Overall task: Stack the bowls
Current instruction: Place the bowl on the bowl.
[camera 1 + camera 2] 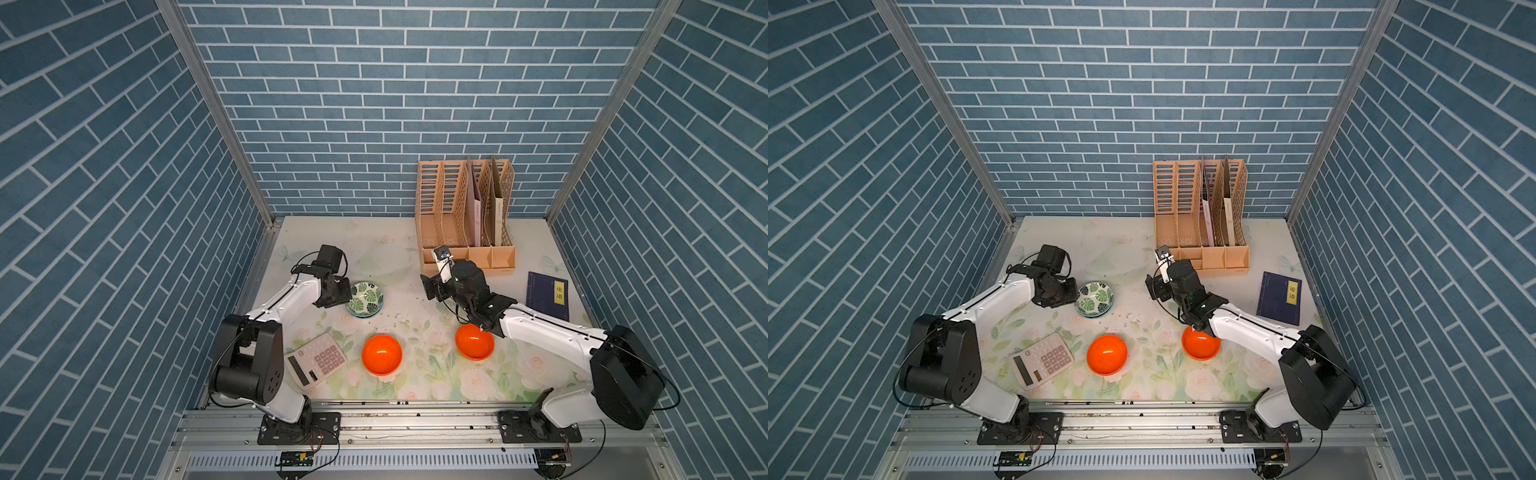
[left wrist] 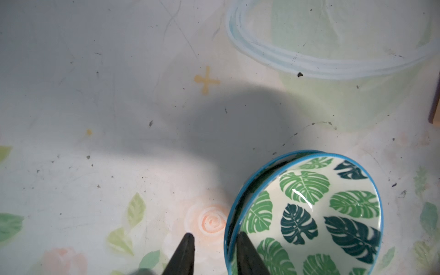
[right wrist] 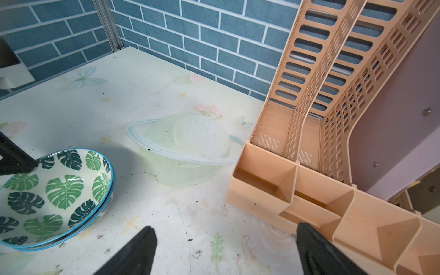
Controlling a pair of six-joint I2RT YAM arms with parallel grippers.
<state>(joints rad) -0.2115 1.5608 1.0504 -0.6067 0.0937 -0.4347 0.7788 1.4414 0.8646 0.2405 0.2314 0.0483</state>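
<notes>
Leaf bowls (image 1: 365, 300) nested left of centre, left gripper (image 2: 215, 235) slack astride their rim, right gripper (image 3: 226, 227) wide open, empty; next, probably: rim-pinch centre orange bowl (image 1: 381, 354), seat squarely in right orange bowl (image 1: 474, 341)

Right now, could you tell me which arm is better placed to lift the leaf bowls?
Left: the left gripper straddles the rim of the leaf bowls, while the right gripper hangs open by the organizer.

Bystander items on the floral-covered table (image 1: 432, 386).
Calculator (image 1: 316, 360) flat and skewed near front left corner. Tan file organizer (image 1: 436, 199) upright at back edge, right of middle, two folders (image 1: 473, 216) in its slots. Dark blue book (image 1: 547, 296), closed, yellow label, near right edge.
</notes>
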